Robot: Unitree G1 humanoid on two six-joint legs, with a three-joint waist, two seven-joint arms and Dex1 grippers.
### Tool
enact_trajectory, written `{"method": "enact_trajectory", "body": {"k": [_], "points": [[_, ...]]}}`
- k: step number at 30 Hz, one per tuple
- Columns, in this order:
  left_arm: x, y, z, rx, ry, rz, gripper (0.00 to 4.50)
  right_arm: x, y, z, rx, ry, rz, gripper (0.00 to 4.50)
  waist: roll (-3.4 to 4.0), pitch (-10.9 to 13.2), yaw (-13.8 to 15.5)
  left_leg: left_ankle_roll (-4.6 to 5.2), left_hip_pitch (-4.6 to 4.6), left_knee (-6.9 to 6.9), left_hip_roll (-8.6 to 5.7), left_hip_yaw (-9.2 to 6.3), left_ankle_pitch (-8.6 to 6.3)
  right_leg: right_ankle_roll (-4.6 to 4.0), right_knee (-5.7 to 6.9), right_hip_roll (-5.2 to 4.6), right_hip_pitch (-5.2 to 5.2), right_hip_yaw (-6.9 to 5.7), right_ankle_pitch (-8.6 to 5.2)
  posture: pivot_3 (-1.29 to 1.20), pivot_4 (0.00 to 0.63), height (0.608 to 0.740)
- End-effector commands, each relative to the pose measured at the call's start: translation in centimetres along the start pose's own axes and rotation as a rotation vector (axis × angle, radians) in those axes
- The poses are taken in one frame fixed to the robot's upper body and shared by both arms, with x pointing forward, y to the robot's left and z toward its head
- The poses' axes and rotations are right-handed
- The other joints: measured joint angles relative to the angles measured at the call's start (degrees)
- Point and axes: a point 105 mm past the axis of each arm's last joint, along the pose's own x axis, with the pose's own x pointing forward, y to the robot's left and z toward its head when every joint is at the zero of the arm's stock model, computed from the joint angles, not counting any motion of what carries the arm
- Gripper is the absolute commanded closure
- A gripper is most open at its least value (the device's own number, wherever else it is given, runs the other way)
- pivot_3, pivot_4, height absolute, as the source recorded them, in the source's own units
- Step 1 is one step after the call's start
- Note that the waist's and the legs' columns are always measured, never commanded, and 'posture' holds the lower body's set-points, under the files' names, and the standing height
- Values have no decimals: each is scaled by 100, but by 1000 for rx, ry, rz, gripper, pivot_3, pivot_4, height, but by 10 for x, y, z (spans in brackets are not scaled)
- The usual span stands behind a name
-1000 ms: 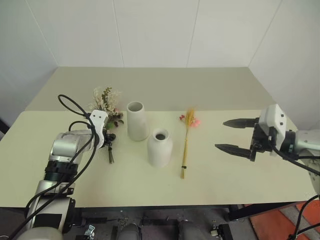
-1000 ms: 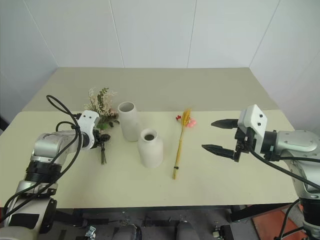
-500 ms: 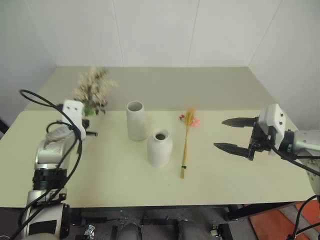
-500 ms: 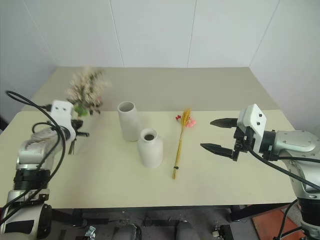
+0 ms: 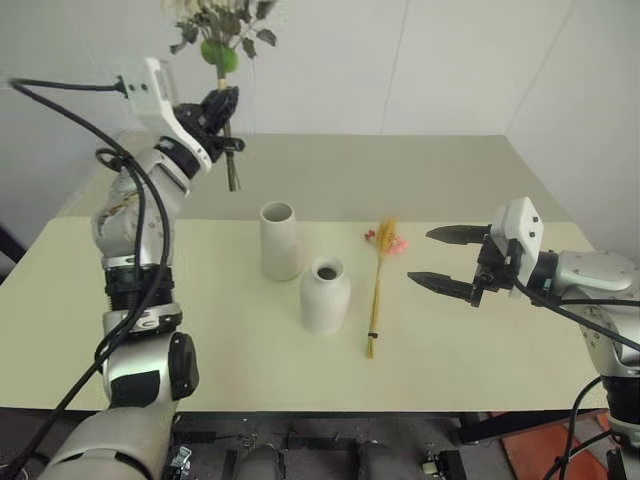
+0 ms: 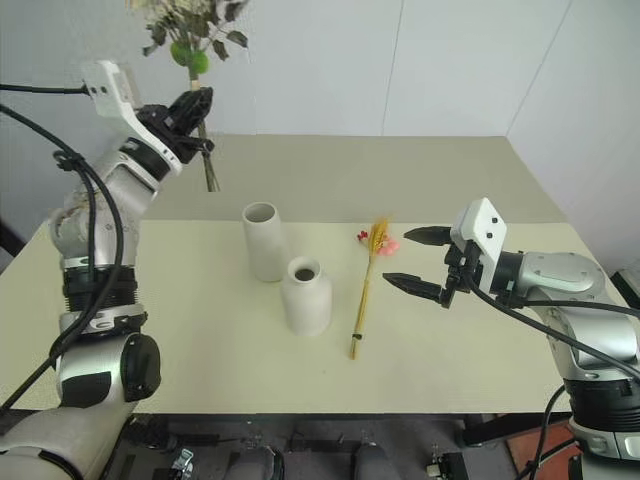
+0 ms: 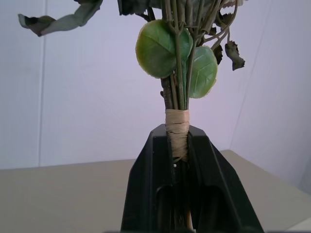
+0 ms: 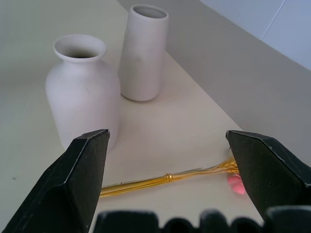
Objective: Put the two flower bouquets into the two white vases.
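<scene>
Left eye view shows the pale table [image 5: 470, 370] spanning the scene; on it, near the middle, stands the taller white vase [image 5: 279, 241], with the shorter narrow-necked vase [image 5: 325, 295] just beside it, nearer the robot and slightly to the right; the slim yellow wheat-like bunch [image 5: 376, 296] lies flat on the table right of the shorter vase, its pink-red balls at the far end; the bushy bouquet [image 5: 221, 38] is held upright, high above the table's far left part, its taped stems pinched between the pressed-together fingers of the left gripper [image 5: 222, 104]; the right gripper [image 5: 419, 255] hovers over the table to the right of the wheat-like bunch, fingers spread wide, holding nothing.
</scene>
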Motion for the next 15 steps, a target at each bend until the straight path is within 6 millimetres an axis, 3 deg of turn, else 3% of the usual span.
{"method": "enact_trajectory", "body": {"k": [1, 4, 11, 15], "points": [[6, -18, 3, 4, -34, -93, 4421, -4, -1, 11, -45, -30, -23, 0, 0, 0, -3, 0, 0, 0, 1, 0, 0, 0, 0, 1, -1, 0, 0, 0, 150, 740], [10, -23, -12, -15, -1, -128, 4421, -7, -1, 11, -43, -24, -32, 0, 0, 0, -3, 0, 0, 0, 1, 0, 0, 0, 0, 2, -1, 1, 0, 0, 150, 740], [13, -23, -25, -9, 26, -143, 4421, -11, 2, 10, -39, -22, -45, 0, 0, 0, 4, 0, -1, 0, 1, 0, 0, 0, 0, 2, -1, 1, 0, 0, 150, 740], [9, -26, -43, 68, 69, -171, 4421, -12, 3, 9, -35, -20, -52, 0, 0, 0, 16, 0, -1, 0, 0, 0, 0, 1, -2, 1, 1, 1, 0, 0, 150, 740]]}}
